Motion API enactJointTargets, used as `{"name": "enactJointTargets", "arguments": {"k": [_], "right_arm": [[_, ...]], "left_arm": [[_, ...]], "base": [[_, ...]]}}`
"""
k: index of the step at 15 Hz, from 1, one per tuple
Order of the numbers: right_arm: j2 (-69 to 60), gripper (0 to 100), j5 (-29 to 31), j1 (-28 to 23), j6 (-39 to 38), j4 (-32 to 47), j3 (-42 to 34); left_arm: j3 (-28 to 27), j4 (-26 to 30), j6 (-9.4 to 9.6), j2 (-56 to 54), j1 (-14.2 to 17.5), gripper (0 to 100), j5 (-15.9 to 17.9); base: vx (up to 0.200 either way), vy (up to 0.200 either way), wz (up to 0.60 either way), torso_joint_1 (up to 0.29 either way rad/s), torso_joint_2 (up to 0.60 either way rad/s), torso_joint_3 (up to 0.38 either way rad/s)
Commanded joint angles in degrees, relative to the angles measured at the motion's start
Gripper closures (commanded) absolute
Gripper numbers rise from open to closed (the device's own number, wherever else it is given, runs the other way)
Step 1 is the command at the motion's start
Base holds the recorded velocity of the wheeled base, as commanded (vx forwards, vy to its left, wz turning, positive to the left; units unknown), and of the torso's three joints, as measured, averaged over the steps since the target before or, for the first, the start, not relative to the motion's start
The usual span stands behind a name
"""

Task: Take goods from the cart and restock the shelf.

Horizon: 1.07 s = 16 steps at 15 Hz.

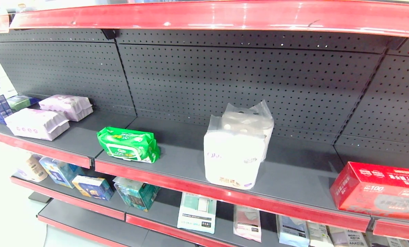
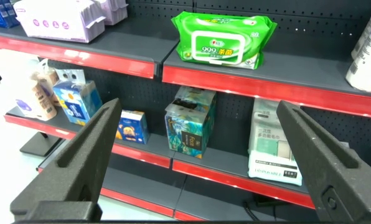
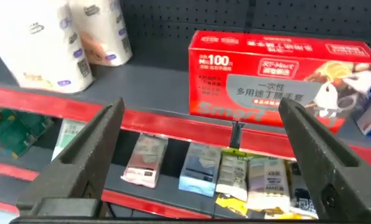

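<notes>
1. STOCK RUNS THIN: The dark shelf (image 1: 293,164) with its red front lip stretches from far left to far right with wide bare gaps, so by the look of it restocking has a long way to go.
2. A tall toilet paper pack (image 1: 233,154) stands upright at the middle, close to the front lip. It is the likeliest casualty. A new item pushed in beside it, or an arm swinging past, could tip it forward off the edge.
3. A red box (image 1: 379,190) lies flat at the right, also near the lip. A gripper coming up from below could catch the lip or shove the box back.
4. Lilac tissue packs (image 1: 36,123) sit at the far left, well apart from the middle gap.
5. A green wipes pack (image 1: 129,144) lies left of the toilet paper, leaving bare deck between them. That is probably the safest slot to fill, provided the load goes in level and clear of both.
6. The left gripper (image 2: 198,106) is held out level before the shelf front, below the wipes and opposite the small boxes (image 2: 188,127) on the tier beneath. Its fingers are spread wide and hold nothing.
7. The right gripper (image 3: 202,104) is held level facing the red box and the lip under it, fingers equally spread and empty. With both arms this close, turning away carelessly could drag a finger along the lip.
</notes>
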<state>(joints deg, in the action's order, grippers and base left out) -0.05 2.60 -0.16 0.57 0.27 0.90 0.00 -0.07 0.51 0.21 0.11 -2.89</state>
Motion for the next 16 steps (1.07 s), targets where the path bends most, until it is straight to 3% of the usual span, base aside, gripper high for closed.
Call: {"name": "enactJointTargets", "arguments": {"k": [1,14,16], "right_arm": [[0.05,0,-0.05,-0.02,-0.05,0.0,-0.46],[0.05,0,-0.66,0.07,-0.22,0.08,-0.81],[0.05,0,-0.84,0.07,-0.22,0.08,-0.81]], "left_arm": [[0.0,-0.01,0.02,0.06,-0.11,0,-0.01],[0.0,-0.01,0.1,0.06,-0.11,0,0.34],[0.0,-0.01,0.1,0.06,-0.11,0,0.34]], "base": [[0.0,0.0,0.0,0.0,0.0,0.0],[0.0,0.0,0.0,0.0,0.0,0.0],[0.0,0.0,-0.6,-0.002,0.0,-0.002]]}}
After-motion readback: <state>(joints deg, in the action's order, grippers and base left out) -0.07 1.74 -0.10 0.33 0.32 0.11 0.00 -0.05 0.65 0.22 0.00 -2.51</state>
